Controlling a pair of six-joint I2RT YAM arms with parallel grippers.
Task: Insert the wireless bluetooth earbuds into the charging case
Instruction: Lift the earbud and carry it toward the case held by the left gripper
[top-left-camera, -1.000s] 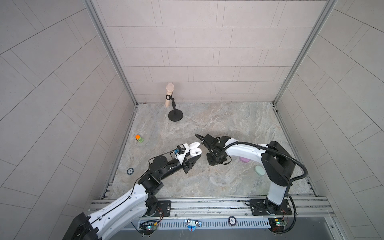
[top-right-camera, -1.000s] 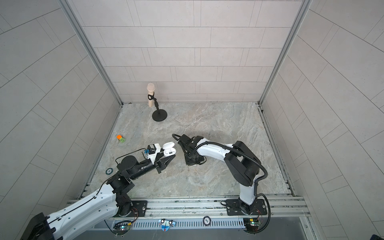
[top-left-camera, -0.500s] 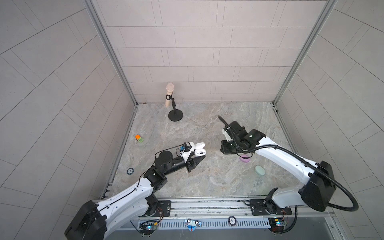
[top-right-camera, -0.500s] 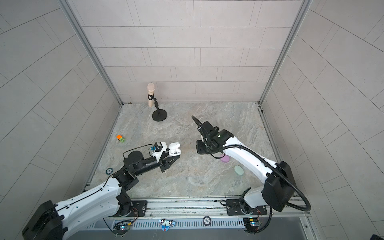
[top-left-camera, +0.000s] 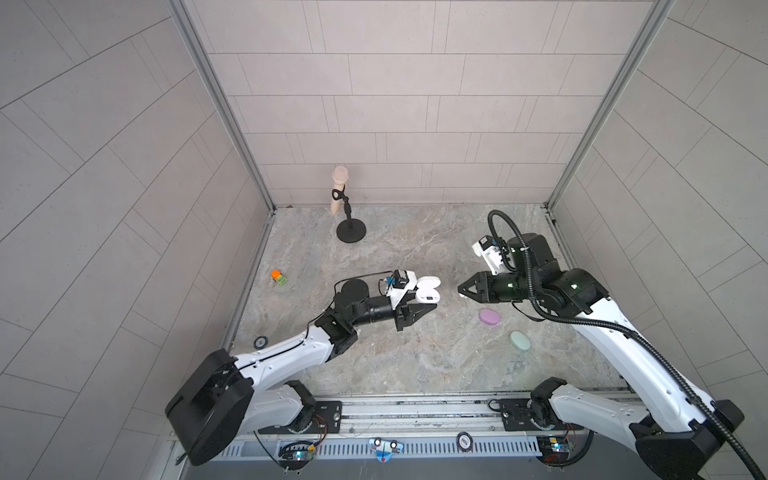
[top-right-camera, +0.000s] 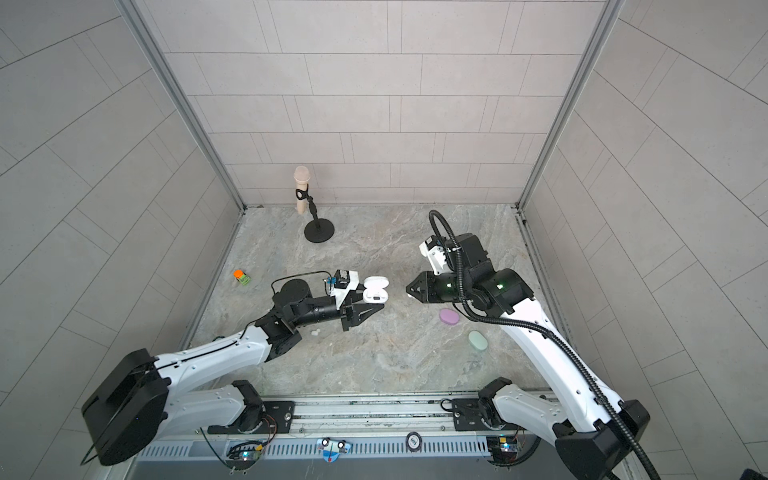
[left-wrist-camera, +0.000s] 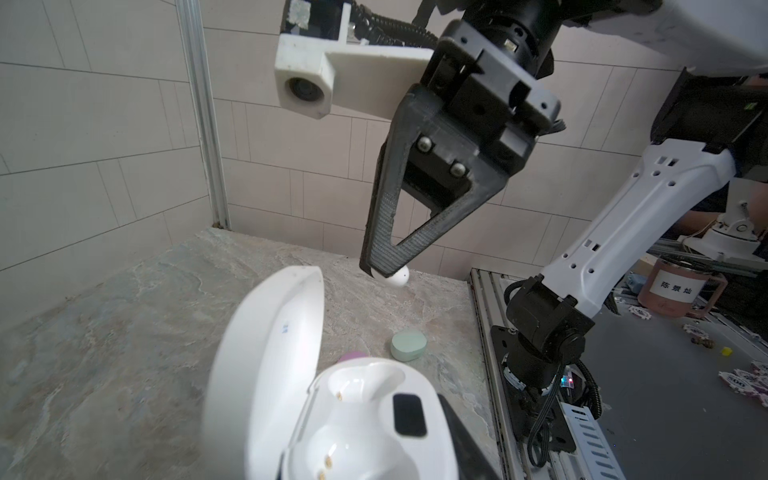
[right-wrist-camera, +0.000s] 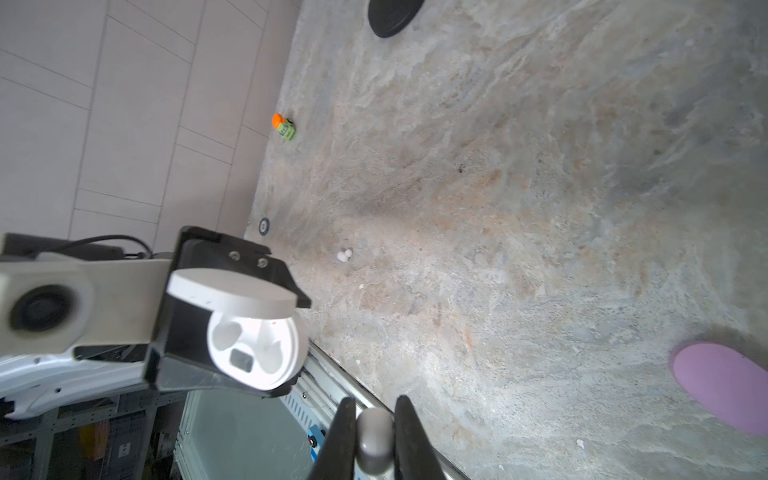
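**White bud pinched, case held open**

My right jaws are pressed together on one white earbud (left-wrist-camera: 397, 279), gripping it at the very tips, much of its shell poking out. My left jaws clamp the white charging case (right-wrist-camera: 253, 349) by its base, lid tipped back, both sockets bare. Bud and case hang near each other above the surface (top-left-camera: 415, 249), not touching. Farther out, a loose white bud (right-wrist-camera: 345, 255) lies on the stone beside my left arm, and the lilac case (top-left-camera: 489, 317) and mint case (top-left-camera: 520, 341) sit shut by my right arm.

The danger, as I judge it: so shallow a hold on a slick shell could let the bud squirt free if it catches the socket rim. I cannot tell which socket it fits; a wrong guess or a hard push might twist the case in my left grip.
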